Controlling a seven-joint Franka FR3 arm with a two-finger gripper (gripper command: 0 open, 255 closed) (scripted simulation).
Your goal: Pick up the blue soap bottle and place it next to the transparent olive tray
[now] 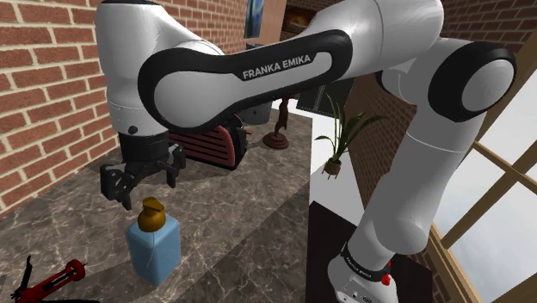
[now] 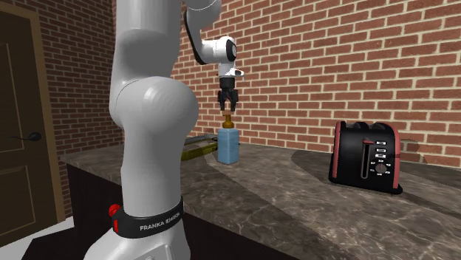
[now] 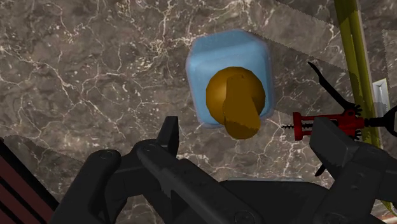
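Observation:
The blue soap bottle (image 1: pixel 156 250) with an amber pump top stands upright on the dark marble counter (image 1: pixel 241 224). My gripper (image 1: pixel 145 182) hangs just above its pump, open, fingers apart and touching nothing. In the wrist view the bottle (image 3: pixel 213 60) lies ahead of the gripper (image 3: pixel 249 143), a little beyond the line between the fingers. From the second exterior view the gripper (image 2: pixel 228 104) points straight down over the bottle (image 2: pixel 228 147). An olive tray edge (image 3: pixel 348 57) runs past the bottle's far side, and the tray (image 2: pixel 194 150) shows behind my arm.
A red corkscrew (image 1: pixel 49 281) lies on the counter close to the bottle, between it and the tray (image 3: pixel 327 121). A red toaster (image 2: pixel 367 156) stands by the brick wall. A brown figurine (image 1: pixel 278 129) and a potted plant (image 1: pixel 340 138) are farther off.

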